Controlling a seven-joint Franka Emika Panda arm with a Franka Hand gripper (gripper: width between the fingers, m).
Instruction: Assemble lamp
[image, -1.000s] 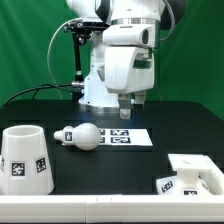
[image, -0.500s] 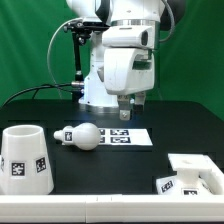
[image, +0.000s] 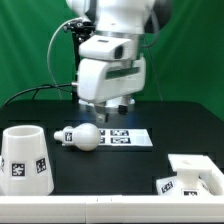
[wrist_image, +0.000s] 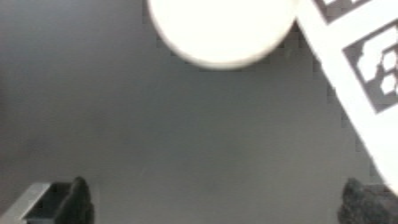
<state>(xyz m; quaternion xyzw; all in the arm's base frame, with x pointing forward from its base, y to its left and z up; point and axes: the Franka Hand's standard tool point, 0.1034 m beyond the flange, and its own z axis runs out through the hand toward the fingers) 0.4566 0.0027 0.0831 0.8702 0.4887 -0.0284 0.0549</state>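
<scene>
The white round-headed bulb (image: 80, 136) lies on its side on the black table, left of the marker board. In the wrist view its round head (wrist_image: 222, 30) shows as a white blur ahead of the gripper. The tapered shade (image: 25, 158) stands open end up at the front left. The flat square base (image: 190, 175) with its raised socket lies at the front right. My gripper (image: 110, 112) hangs above and just behind the bulb. It is open and empty, with dark fingertips (wrist_image: 63, 202) wide apart around bare table in the wrist view (wrist_image: 214, 205).
The marker board (image: 128, 137) lies flat on the table just right of the bulb, and its tags show in the wrist view (wrist_image: 365, 50). A green backdrop stands behind the table. The robot's base stands at the table's back.
The arm has swung to the exterior view's left, from over the marker board toward the bulb. The lamp parts have not moved.
</scene>
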